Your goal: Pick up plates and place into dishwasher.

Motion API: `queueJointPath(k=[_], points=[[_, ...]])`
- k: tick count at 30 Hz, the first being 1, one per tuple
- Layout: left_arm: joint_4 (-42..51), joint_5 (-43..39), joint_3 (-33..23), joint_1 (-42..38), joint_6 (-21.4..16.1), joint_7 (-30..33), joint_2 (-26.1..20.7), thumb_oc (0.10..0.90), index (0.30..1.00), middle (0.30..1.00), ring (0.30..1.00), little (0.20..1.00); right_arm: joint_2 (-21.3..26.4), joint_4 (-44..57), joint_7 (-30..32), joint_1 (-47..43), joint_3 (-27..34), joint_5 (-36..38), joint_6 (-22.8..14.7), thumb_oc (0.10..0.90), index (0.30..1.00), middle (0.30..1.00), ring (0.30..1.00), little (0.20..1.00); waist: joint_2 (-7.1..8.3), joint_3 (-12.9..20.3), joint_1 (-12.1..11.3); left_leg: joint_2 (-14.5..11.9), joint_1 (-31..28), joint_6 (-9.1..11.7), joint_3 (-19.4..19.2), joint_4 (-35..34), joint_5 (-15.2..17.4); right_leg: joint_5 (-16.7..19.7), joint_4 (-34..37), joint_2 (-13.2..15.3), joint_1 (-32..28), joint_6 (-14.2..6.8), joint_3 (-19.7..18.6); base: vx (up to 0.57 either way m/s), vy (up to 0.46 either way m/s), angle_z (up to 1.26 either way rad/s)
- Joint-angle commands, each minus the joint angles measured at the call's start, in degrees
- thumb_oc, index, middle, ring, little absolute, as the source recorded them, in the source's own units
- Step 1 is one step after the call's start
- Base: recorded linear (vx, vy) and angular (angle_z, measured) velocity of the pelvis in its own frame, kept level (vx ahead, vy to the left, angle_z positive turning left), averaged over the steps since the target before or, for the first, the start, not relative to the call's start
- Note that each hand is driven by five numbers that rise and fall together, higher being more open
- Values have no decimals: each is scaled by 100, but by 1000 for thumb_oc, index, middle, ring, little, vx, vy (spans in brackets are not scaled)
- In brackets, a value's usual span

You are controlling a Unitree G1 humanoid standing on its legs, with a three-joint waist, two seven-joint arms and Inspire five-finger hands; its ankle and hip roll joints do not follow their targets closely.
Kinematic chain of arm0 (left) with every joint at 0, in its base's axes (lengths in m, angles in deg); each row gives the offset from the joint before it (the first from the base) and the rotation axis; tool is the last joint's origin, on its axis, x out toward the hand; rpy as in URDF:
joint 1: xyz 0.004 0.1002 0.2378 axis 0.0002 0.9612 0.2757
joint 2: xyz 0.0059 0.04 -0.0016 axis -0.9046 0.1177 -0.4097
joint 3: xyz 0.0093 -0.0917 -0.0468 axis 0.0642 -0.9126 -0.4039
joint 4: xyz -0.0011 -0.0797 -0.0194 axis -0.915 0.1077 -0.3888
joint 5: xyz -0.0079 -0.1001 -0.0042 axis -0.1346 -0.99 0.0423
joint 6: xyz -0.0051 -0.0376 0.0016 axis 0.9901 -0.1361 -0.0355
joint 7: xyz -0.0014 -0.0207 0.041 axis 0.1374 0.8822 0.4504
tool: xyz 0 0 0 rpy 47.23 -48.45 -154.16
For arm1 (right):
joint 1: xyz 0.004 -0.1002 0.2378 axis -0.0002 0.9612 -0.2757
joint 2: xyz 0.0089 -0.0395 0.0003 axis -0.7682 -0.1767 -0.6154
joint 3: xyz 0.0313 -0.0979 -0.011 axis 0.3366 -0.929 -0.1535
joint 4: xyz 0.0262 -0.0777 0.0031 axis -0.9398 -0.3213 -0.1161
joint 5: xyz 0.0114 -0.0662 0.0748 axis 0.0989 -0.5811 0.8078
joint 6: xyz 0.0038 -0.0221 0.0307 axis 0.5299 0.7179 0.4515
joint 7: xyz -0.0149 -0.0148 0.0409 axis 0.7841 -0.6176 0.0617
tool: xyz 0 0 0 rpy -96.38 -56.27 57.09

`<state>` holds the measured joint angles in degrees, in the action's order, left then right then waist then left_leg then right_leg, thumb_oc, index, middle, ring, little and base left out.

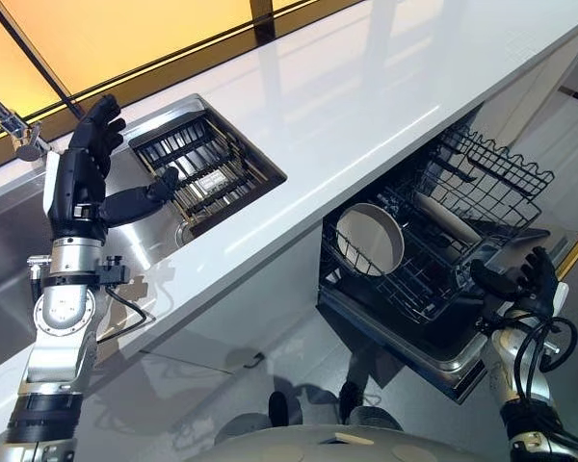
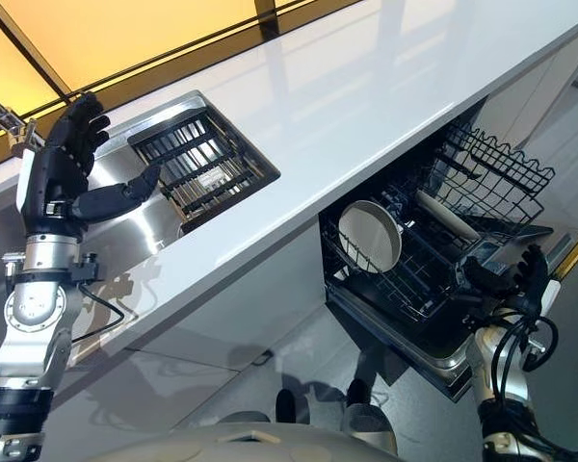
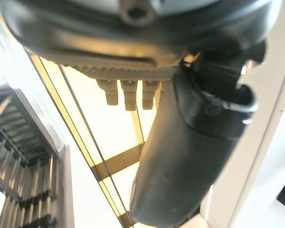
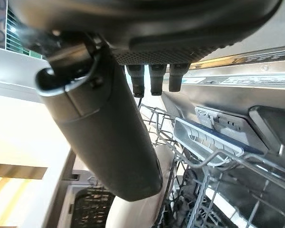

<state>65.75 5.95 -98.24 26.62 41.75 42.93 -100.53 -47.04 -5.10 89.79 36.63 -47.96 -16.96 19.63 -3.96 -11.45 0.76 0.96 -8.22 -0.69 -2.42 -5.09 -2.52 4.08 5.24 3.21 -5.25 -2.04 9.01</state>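
— White and round, one plate [image 1: 370, 239] stands on its edge in the lower rack [image 1: 405, 279] of the open dishwasher [image 2: 433, 332]. Do you see more plates?

— A second pale dish [image 1: 447, 218] leans further back in the same rack (I cannot say if it is a plate or a bowl). In the sink [image 1: 159, 241] I see only a dark wire drainer [image 1: 207, 171], with no plate that I can make out.

— What do the hands do?

— The left hand [image 1: 94, 159] hovers above the sink, fingers straight and spread, thumb pointing toward the drainer, nothing in it. The right hand [image 1: 522, 279] is beside the rack near the dishwasher door; its fingers look relaxed and it holds nothing.

— How will a plate handle?

— I judge it stiff, rather heavy for its size, glazed and therefore slippery, and it can chip against the wires. The best hold is on the rim, thumb on one face and fingers on the other, then lower it upright between the prongs.
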Motion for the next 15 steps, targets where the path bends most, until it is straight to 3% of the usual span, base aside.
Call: queueJointPath(k=[1, 6, 15], points=[[-163, -704, -122, -1204, -696, 304, -662, 800, 900, 900, 900, 900, 904, -222, -83, -1277, -125, 565, -146, 800, 900, 900, 900, 900, -35, -320, -133, 256, 433, -35, -78, 461, 632, -1005, -904, -333, 278, 10, 191, -167, -130, 8], [-426, -1262, -69, -1627, -732, 2, -893, 800, 900, 900, 900, 900, 1001, -911, -254, -1941, -341, 1611, 67, 800, 900, 900, 900, 900, -69, -720, -227, 208, 826, 22, -21, 701, 599, -1078, -1107, -351, 539, 142, 267, -95, -120, 14], [-875, -1746, 16, -2035, -518, -176, -1130, 800, 900, 900, 900, 900, 1305, -1532, -1146, -2543, -634, 2116, 410, 800, 900, 900, 900, 900, -208, -1248, -329, 230, 1436, 25, 143, 1245, 600, -1303, -1888, -211, 1161, 360, 447, -30, -42, 9]])
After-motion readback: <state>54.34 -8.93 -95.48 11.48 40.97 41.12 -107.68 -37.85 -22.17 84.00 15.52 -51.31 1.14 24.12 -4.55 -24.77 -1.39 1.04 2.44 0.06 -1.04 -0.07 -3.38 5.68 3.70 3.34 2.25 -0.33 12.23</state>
